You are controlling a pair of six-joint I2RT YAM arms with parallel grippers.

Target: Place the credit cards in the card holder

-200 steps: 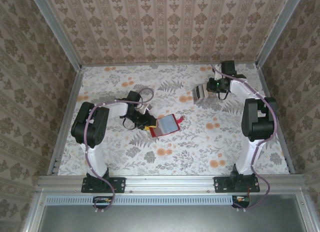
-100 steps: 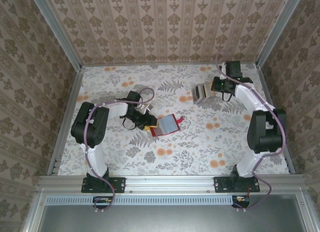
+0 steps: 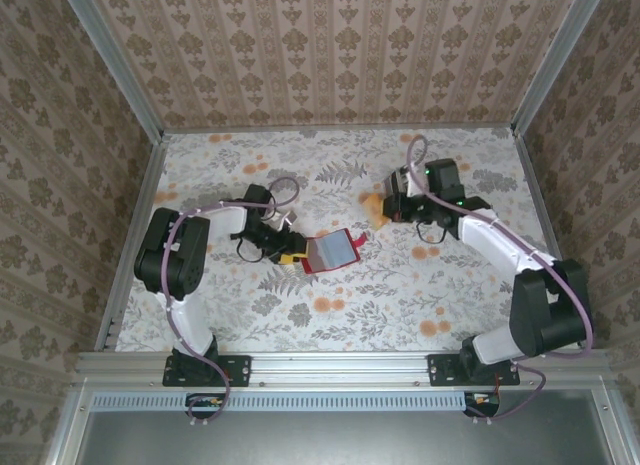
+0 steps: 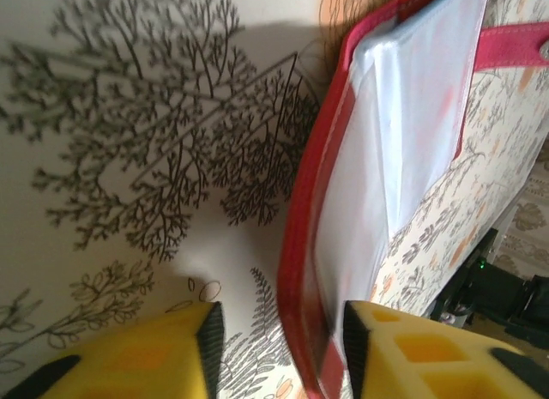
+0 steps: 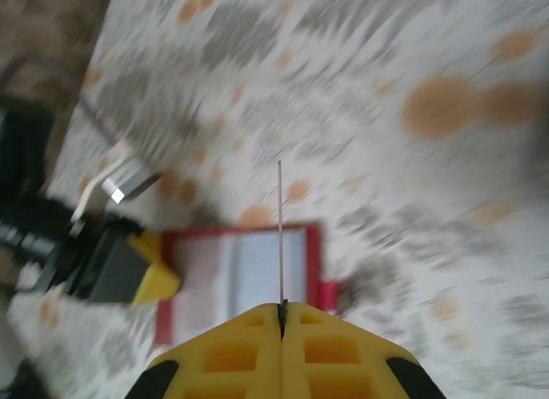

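Note:
The red card holder lies open on the flowered table, its pale inner pockets facing up. My left gripper is at its left edge. In the left wrist view that gripper is open, with the holder's red edge between the jaws, close to the right pad and a gap on the left. My right gripper hangs above the table, back and right of the holder. It is shut on a credit card, seen edge-on as a thin line above the card holder.
A clear box sits partly behind the right arm at the back right. The table has metal rails along its sides and patterned walls around it. The left gripper's yellow finger shows beside the holder in the right wrist view.
The right arm has swung from the clear box at the back right towards the middle, carrying the card. The left gripper has shifted slightly left, and its jaws stand a little wider.

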